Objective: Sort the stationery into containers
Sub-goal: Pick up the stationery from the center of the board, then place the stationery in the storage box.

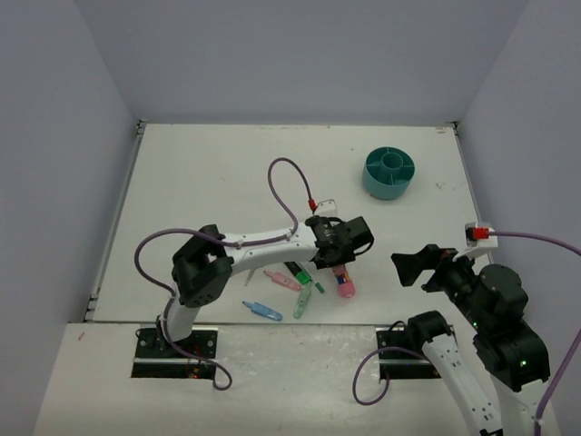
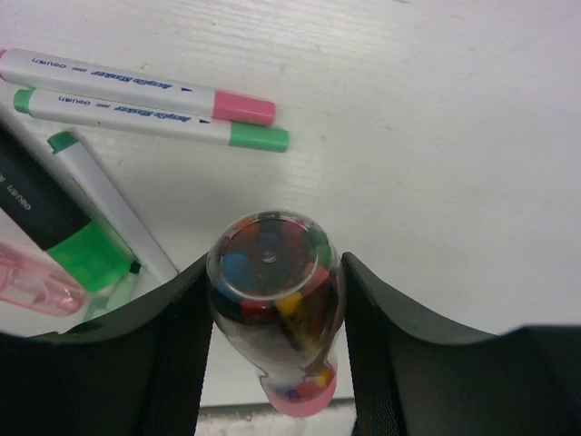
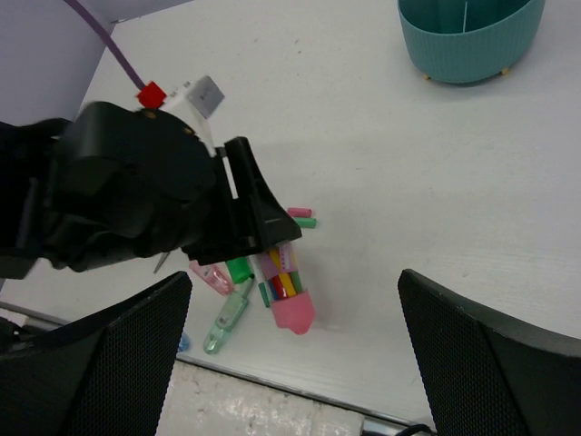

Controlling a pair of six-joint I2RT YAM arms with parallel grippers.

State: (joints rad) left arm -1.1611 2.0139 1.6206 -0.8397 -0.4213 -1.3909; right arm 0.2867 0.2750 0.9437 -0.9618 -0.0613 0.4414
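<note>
My left gripper (image 1: 340, 262) is shut on a clear tube with a pink cap (image 1: 344, 283) that is full of coloured pieces. The tube (image 2: 272, 272) sits between both black fingers (image 2: 182, 354), cap end pointing down at the table; the right wrist view shows it (image 3: 289, 289) tilted under the left gripper. Beside it lie a pink-capped pen (image 2: 136, 86), a green-capped pen (image 2: 154, 118), a green highlighter (image 2: 54, 218) and a pink pen-shaped item. The teal organizer (image 1: 388, 173) stands far right. My right gripper (image 1: 413, 266) (image 3: 295, 363) hangs open and empty to the right of the tube.
A pink, a green and a blue pen-shaped item lie near the table's front edge, left of the tube. The front edge (image 3: 300, 395) runs just below the tube. The organizer (image 3: 467, 41) shows divided compartments.
</note>
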